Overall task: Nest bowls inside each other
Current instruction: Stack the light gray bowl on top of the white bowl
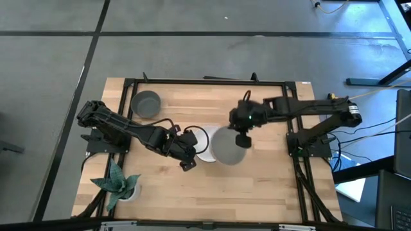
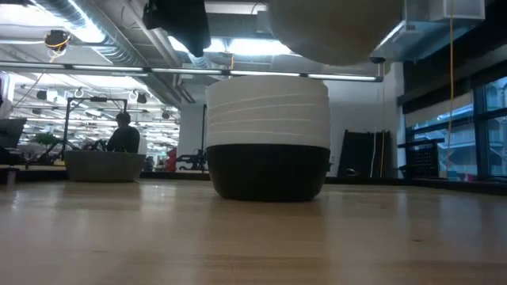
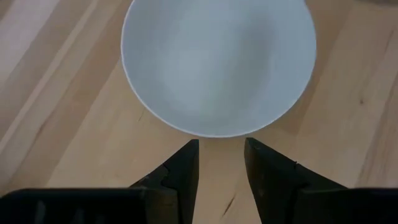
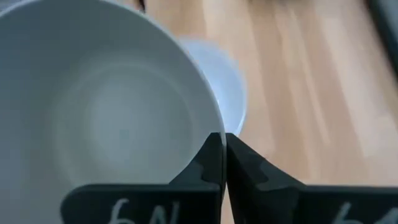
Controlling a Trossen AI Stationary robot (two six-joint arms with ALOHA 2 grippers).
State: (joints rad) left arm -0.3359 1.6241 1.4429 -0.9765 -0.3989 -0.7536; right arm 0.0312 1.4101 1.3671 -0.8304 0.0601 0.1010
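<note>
Currently pinching rim of raised grey bowl (image 1: 227, 146) with right gripper (image 4: 222, 163), at 3 o'clock of the nested bowl stack (image 2: 268, 136); left gripper (image 3: 221, 165) slightly parted, empty, at stack's 9 o'clock.

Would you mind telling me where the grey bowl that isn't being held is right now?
In the high view, the loose grey bowl sits alone near the table's far left corner, behind the left arm and well apart from the bowl stack at the middle.

Right tool (image 4: 222, 155) pinched closed mid-table, left tool (image 3: 221, 163) slightly parted
</note>
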